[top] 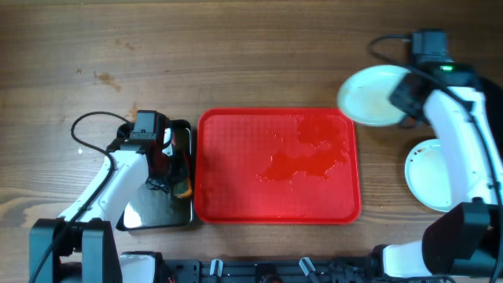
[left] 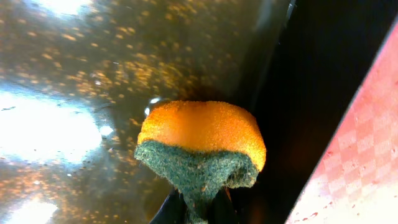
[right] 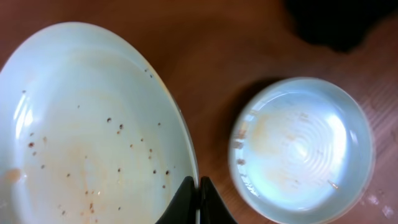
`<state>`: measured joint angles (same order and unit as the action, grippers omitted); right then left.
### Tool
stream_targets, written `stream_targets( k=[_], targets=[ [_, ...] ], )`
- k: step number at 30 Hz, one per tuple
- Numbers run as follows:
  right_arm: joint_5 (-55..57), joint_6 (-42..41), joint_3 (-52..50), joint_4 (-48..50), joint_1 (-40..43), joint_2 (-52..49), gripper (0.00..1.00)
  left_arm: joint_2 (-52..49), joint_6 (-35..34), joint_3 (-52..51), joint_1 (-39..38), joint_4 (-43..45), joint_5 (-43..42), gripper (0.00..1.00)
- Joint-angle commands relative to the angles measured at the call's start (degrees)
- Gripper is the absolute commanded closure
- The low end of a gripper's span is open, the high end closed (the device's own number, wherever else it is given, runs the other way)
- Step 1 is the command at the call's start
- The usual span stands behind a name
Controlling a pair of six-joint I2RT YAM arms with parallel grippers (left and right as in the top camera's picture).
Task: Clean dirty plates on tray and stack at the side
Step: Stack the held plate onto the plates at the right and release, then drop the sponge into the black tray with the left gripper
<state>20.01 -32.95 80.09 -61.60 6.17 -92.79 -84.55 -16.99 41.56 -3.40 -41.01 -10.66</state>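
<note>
Sponge [left: 202, 140]: pinched by its green scouring side in left gripper [left: 198, 206], jaws closed tight on it. It hangs over black tray [left: 74, 74] near that tray's right rim, probably so drips land there and not on the table [top: 236, 55].
Held plate [right: 81, 137]: right gripper [right: 199, 199] is clamped narrow on its rim. The plate is tilted, just off tray's [top: 236, 181] far right corner, and shows brown specks and faint smears.
Second plate [right: 301, 149]: flat near table's right edge, apart from tray. It is likely the stack's base; whether another plate lies under it cannot be told.
Tray surface: wet smears on the right half, no plates on it.
Room: bare table lies beyond tray's far rim. The right arm overhangs second plate, so setting down calls for care at the rims.
</note>
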Motion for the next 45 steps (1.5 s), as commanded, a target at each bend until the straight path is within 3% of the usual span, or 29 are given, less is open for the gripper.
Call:
stream_targets(
  k=[1, 5, 15, 26, 36, 37, 38, 39, 41, 45],
  targets=[
    [-3.9, 0.9, 0.2, -2.2, 8.1, -0.3, 0.95, -0.6, 0.7, -0.3, 2.1, 0.3, -1.1, 0.96],
    [-6.0, 1.4, -2.8, -2.7, 15.4, 0.1, 0.95, -0.6, 0.8, -0.3, 3.2, 0.6, -1.1, 0.96],
    [-13.1, 2.8, -23.5, 6.8, 36.0, 8.0, 0.95, -0.6, 1.3, -0.3, 3.3, 0.5, -1.3, 0.96],
    [-8.1, -4.3, -32.0, 10.4, 39.5, 8.0, 0.96, -0.6, 1.6, -0.3, 3.3, -0.6, -1.6, 0.96],
    [-11.6, -3.2, -32.0, 12.5, 46.2, 8.0, 0.96, -0.6, 1.6, -0.3, 3.3, -1.2, -1.6, 0.96],
    [-13.1, -3.2, -32.0, 13.1, 46.2, 7.9, 0.79, -0.6, 1.6, -0.3, 3.3, -1.2, -1.6, 0.96],
    [-14.0, -3.2, -32.0, 13.2, 46.2, 7.9, 0.44, -0.6, 1.6, -0.3, 3.3, -1.2, -1.6, 0.96],
    [-14.9, -3.1, -32.0, 13.4, 46.2, 7.9, 0.28, -0.6, 1.6, -0.3, 3.3, -1.2, -1.6, 0.96],
    [-16.5, -3.0, -32.0, 13.6, 46.0, 7.9, 0.19, -0.6, 1.6, -0.3, 3.3, -1.2, -1.6, 0.96],
    [-20.4, -2.6, -30.5, 12.9, 44.2, 8.1, 0.23, -0.6, 1.6, -0.3, 3.3, -1.2, -1.6, 0.96]
  ],
)
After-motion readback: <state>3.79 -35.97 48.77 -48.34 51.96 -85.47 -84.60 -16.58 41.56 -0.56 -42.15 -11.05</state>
